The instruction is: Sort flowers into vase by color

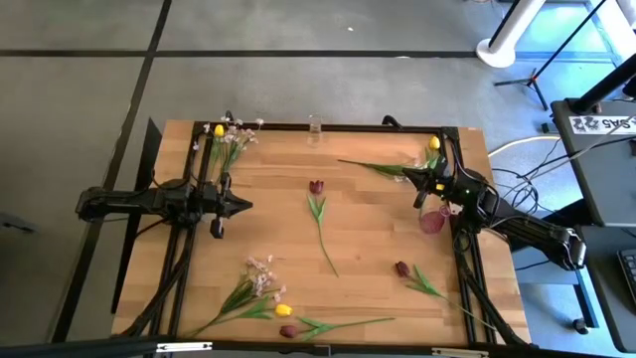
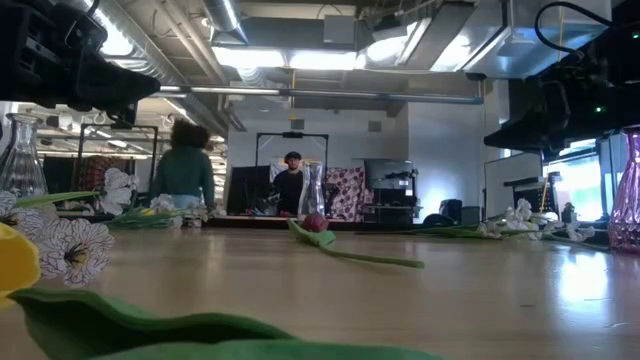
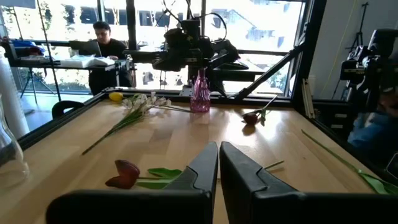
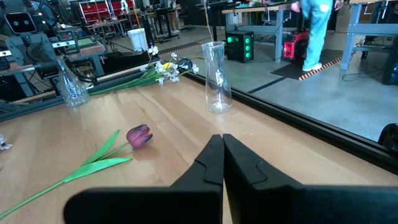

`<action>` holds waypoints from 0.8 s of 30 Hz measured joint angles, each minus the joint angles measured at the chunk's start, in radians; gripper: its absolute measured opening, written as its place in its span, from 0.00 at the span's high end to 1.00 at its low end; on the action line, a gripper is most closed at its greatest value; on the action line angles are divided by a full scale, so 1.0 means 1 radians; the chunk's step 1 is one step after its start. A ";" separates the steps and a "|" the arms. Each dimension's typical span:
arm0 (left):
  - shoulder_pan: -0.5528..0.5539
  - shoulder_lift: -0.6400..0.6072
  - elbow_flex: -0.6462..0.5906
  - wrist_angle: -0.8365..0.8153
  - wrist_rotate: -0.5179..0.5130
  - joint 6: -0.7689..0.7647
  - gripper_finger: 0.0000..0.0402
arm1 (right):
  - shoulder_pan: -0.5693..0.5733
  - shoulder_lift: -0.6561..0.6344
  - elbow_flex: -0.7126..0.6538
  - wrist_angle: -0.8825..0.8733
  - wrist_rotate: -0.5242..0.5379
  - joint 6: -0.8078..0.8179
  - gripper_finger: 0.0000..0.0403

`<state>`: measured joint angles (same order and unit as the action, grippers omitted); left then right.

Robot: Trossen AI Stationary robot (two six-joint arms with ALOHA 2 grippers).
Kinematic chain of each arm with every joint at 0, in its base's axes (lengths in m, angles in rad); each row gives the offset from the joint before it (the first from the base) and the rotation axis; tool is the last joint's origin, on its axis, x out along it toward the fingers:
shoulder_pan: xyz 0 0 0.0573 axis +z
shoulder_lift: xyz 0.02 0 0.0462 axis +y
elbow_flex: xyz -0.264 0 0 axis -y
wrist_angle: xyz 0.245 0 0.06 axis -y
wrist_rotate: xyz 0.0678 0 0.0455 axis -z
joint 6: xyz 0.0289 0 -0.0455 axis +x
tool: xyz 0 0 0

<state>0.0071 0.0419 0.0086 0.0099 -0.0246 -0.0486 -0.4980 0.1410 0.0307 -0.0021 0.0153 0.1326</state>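
Observation:
Flowers lie scattered on the wooden table. A maroon tulip lies at the centre. A yellow tulip with white blossoms lies at the far left. Another yellow tulip lies at the far right beside a spray. A second maroon tulip lies near right. A pale spray, a yellow tulip and a maroon tulip lie at the near edge. My left gripper hovers shut at the left. My right gripper hovers shut at the right.
A clear vase stands at the far edge. A pink vase stands by the right arm. A cut-glass vase stands by the left arm. People show in the room behind.

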 joint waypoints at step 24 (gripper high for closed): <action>0.000 0.000 0.000 0.000 0.000 0.000 0.96 | 0.000 0.002 -0.001 0.183 0.090 0.191 1.00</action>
<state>0.0071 0.0419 0.0086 0.0098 -0.0246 -0.0486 -0.4980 0.1426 0.0299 0.1805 0.1053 0.3232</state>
